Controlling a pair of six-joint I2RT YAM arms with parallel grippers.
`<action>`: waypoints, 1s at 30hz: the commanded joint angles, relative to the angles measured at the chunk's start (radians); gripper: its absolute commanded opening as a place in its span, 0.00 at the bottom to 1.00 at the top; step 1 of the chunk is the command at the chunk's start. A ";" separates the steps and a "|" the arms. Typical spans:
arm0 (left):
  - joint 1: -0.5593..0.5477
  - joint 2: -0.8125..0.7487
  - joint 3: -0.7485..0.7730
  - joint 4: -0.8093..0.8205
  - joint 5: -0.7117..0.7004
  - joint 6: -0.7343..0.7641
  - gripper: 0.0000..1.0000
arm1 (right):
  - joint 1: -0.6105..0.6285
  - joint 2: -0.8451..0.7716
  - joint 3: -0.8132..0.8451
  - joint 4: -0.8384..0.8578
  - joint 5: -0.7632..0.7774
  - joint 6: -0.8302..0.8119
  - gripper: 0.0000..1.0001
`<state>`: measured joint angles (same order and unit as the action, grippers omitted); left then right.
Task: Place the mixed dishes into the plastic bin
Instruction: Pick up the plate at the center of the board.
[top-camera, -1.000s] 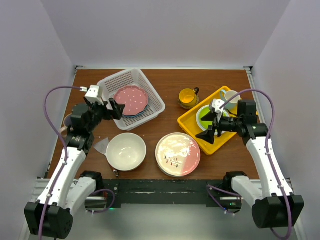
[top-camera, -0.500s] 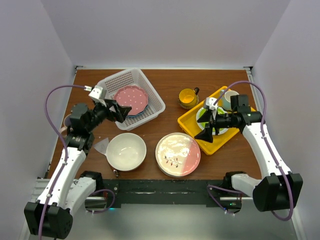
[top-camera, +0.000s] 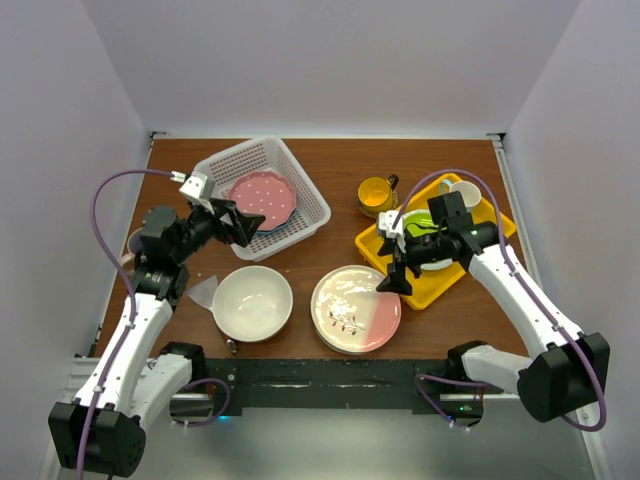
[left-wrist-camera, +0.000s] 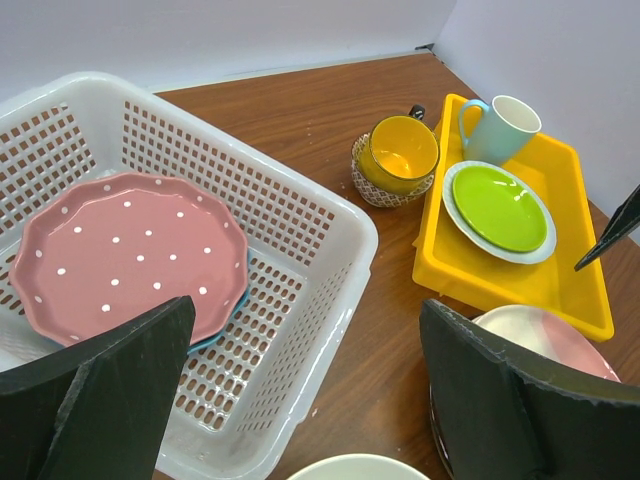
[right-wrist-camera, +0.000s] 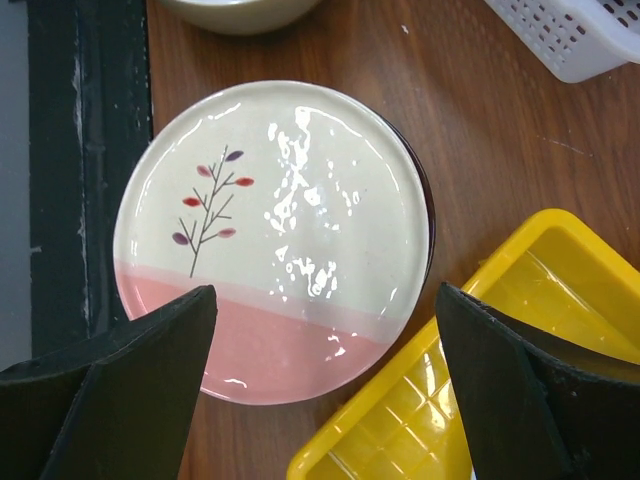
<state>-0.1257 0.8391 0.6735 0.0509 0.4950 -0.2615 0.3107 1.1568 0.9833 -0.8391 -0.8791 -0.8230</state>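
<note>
The white plastic bin (top-camera: 232, 162) holds a pink dotted plate (top-camera: 262, 198) lying on a blue plate (left-wrist-camera: 228, 328). My left gripper (top-camera: 238, 225) is open and empty over the bin's near corner (left-wrist-camera: 330, 225). The cream-pink plate (top-camera: 356, 307) lies on a dark bowl (right-wrist-camera: 428, 230). My right gripper (top-camera: 392, 272) is open and empty well above this plate's right edge (right-wrist-camera: 280, 235). The large cream bowl (top-camera: 252, 302) stands front left. The yellow mug (top-camera: 376, 194) stands right of the bin. A pinkish mug (top-camera: 131, 243) shows partly behind my left arm.
A yellow tray (top-camera: 440, 285) at the right holds a lime-green plate (top-camera: 420, 235) and a white cup (top-camera: 460, 195); its near corner (right-wrist-camera: 520, 340) lies under my right gripper. A translucent scrap (top-camera: 203, 292) lies left of the cream bowl.
My right arm has swung left from over the yellow tray to the cream-pink plate's right edge. My left gripper has shifted slightly right over the bin's near side.
</note>
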 joint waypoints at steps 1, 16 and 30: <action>-0.003 0.000 -0.003 0.049 0.017 0.002 1.00 | 0.016 0.004 0.023 -0.020 0.039 -0.116 0.95; -0.003 0.002 -0.002 0.043 0.017 0.007 1.00 | 0.019 0.076 -0.054 0.130 0.072 -0.021 0.95; -0.003 0.005 -0.002 0.041 0.017 0.008 1.00 | 0.027 0.224 -0.048 0.250 0.132 0.171 0.66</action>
<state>-0.1257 0.8425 0.6727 0.0509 0.4950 -0.2611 0.3294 1.3590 0.9234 -0.6498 -0.7712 -0.7269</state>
